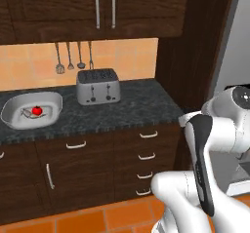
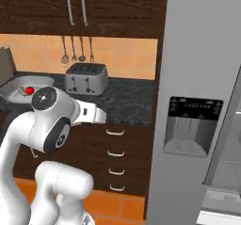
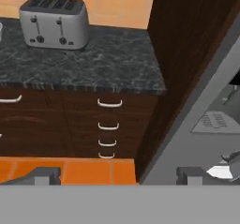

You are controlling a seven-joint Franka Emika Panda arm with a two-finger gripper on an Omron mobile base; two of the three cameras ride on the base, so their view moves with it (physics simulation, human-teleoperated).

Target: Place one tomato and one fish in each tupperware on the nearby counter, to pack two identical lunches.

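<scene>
A pale tupperware (image 1: 12, 116) lies at the left end of the speckled counter (image 1: 141, 105). In it sit a red tomato (image 1: 37, 110) and a thin grey fish (image 1: 28, 114) beside it. The right base view shows the same tupperware (image 2: 14, 93) and tomato (image 2: 29, 91) behind my arm's elbow. My gripper (image 3: 121, 176) is open with nothing between its fingertips (image 3: 44, 174). It hangs well off the counter (image 3: 108, 59), well above counter height, and looks at the counter's right end and the drawers below.
A steel toaster (image 1: 97, 86) stands mid-counter under hanging utensils (image 1: 69, 57). Drawers with silver handles (image 3: 109, 103) front the counter. A tall dark wood panel (image 3: 187, 40) ends it on the right, and beyond that stands a grey fridge (image 2: 193, 125). The floor (image 3: 89, 169) is orange tile.
</scene>
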